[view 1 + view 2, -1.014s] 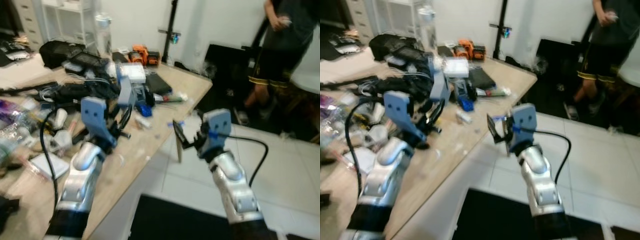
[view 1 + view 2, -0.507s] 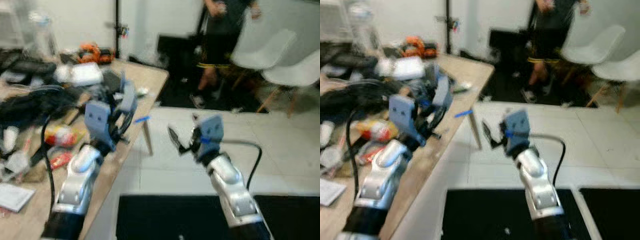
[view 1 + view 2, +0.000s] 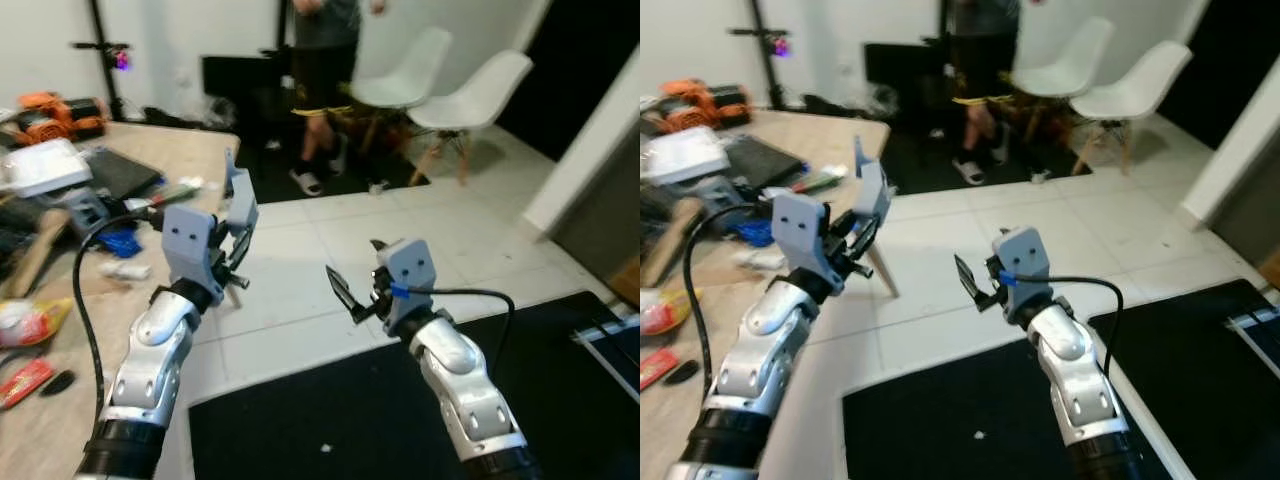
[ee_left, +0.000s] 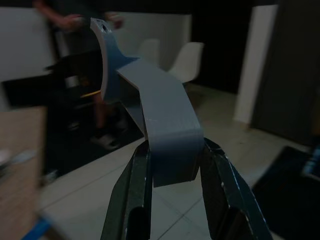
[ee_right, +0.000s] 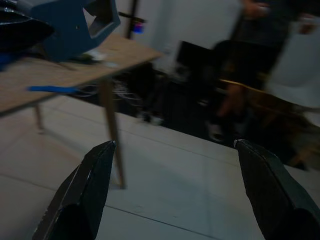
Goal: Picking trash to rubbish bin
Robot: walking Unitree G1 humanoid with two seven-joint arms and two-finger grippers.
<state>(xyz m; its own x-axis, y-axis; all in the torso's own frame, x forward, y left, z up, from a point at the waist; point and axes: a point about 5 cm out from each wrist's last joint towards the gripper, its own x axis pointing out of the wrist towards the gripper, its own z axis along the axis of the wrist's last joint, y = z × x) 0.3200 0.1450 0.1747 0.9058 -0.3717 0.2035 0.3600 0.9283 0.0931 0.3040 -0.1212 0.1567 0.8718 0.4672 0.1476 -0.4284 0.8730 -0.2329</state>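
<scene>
A curved grey-blue plastic piece (image 4: 161, 125) sticks up out of my left gripper (image 3: 236, 262), which is shut on it; the wrist view shows both black fingers (image 4: 134, 200) pressed against its sides. The piece (image 3: 241, 203) hangs just past the corner of the wooden table (image 3: 170, 152). My right gripper (image 3: 352, 276) is held out over the white tiled floor at about the same height, open, with nothing between its wide-apart fingers (image 5: 82, 192).
The cluttered table holds wrappers (image 3: 22, 322), a blue item (image 3: 118, 242) and an orange tool (image 3: 50, 110). A person (image 3: 322, 70) stands at the back beside two white chairs (image 3: 478, 88). A black mat (image 3: 330, 415) lies on the floor below my arms.
The camera has swung to the right: the table slid to the left edge and the chairs and floor came into view. Both grippers have swung round too, but keep their state.
</scene>
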